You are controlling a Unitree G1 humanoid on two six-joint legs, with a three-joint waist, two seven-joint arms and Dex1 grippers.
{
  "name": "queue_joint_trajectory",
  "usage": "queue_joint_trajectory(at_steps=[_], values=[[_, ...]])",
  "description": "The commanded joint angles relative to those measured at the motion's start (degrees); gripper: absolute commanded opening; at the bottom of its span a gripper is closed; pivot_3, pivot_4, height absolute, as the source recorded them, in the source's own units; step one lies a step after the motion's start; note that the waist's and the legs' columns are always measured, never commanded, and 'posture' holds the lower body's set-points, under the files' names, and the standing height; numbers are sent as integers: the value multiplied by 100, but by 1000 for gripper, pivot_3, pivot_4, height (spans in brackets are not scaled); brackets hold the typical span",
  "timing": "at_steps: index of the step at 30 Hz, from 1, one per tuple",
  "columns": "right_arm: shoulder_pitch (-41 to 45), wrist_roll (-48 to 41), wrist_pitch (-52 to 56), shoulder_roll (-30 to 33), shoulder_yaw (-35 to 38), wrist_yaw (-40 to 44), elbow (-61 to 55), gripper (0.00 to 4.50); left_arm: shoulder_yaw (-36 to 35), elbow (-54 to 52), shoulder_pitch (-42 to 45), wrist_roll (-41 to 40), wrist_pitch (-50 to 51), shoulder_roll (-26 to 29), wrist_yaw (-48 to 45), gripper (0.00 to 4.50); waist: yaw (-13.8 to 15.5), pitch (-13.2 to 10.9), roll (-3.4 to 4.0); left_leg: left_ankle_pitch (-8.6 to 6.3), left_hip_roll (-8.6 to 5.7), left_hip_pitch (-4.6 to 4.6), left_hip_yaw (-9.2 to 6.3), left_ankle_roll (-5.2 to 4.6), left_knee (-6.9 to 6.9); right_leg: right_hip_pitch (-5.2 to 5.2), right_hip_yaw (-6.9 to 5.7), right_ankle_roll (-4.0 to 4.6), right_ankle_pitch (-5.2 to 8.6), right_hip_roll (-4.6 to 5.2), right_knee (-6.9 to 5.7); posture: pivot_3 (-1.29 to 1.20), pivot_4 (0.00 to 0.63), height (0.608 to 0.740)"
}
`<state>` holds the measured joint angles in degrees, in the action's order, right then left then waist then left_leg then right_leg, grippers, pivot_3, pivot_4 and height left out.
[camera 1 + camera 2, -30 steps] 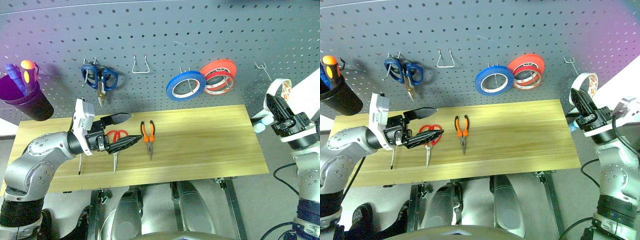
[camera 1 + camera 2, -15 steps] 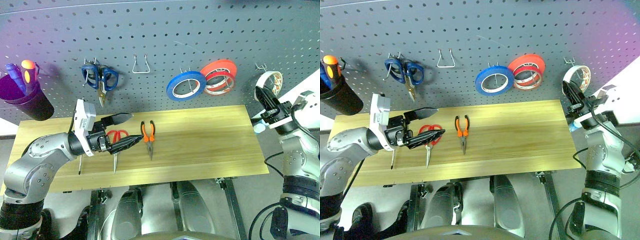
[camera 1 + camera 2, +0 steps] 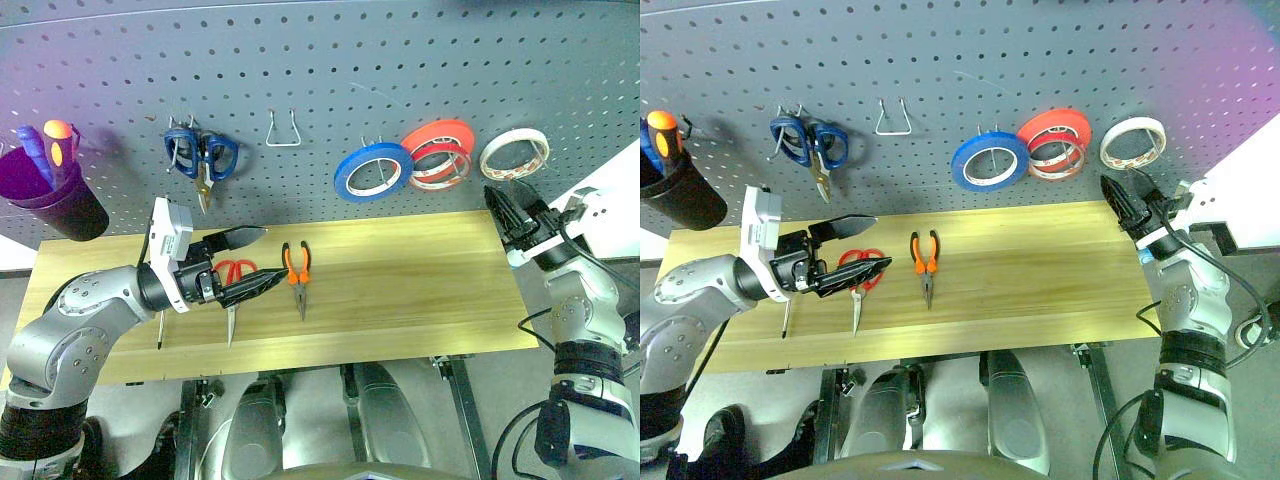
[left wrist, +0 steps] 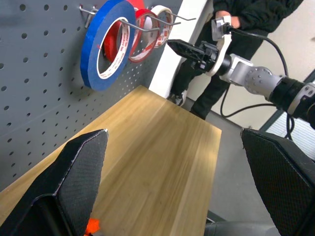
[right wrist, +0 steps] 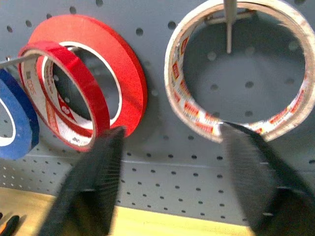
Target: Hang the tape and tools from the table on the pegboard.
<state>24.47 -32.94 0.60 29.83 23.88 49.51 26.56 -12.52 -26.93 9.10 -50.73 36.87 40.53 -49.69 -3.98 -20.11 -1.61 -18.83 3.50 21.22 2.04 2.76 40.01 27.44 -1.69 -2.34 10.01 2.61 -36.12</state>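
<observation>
**Tape is on the hook, right claw has let go — three tools left on the table**

Since a second ago the tape (image 3: 514,153) went from my right gripper (image 5: 172,187) onto a wire hook on the pegboard (image 3: 330,60). It now hangs just beside the red roll (image 3: 437,152), at the right end of the row. The right gripper's fingers stand apart below it, no longer touching the ring. The left gripper (image 3: 246,262) hasn't budged. It hovers with jaws wide apart and empty over the table (image 3: 420,290), right above the red-handled scissors (image 3: 234,278).

Risks as I see them:
- Right fingers sit close under the tape and straddle its lower edge in the wrist view. If I pull back upward or at an angle, a fingertip could catch the rim and lift the ring off the hook. I'd back straight out.
- I can't tell how deep on the hook the tape is seated. If it's near the tip, any nudge drops it.
- The scissors, the pliers (image 3: 296,272) and the screwdriver (image 3: 160,328) lie flat on the wood. They're thin, so a pinch from the side may skid them or clip the neighbour; scissors and pliers lie near each other.
- The bare hook (image 3: 281,130) is near the blue-handled scissors (image 3: 199,160). Careless hanging there could knock those loose.
</observation>
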Motion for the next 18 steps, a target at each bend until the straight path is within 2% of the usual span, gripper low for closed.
queue_joint_trajectory(at_steps=[1,12,15,18], values=[[-300,-252,216,-43,22,237,-540,4427,-85,-138,32,-93,-51,0,-8,4500,-1,0,0,0,0,0,0,0,0,0,0,0,0,0,0,-115,285,733],[-1739,-723,1427,-141,-369,333,-2614,4427,-163,-101,-36,-75,-71,16,-23,4500,-1,0,0,0,0,1,1,1,0,-1,0,-2,1,0,0,-126,286,733],[-1960,-868,1706,-81,-456,422,-2957,4427,-174,-95,-53,-13,-121,38,-43,4500,-7,0,0,0,0,1,2,0,1,-1,1,-3,2,0,0,-131,285,733],[-1954,-571,1755,-130,-691,220,-2987,4427,-347,-65,-250,89,-207,162,-161,4500,-20,1,-1,0,0,1,2,0,0,-2,1,-20,13,-2,0,-129,285,733]])
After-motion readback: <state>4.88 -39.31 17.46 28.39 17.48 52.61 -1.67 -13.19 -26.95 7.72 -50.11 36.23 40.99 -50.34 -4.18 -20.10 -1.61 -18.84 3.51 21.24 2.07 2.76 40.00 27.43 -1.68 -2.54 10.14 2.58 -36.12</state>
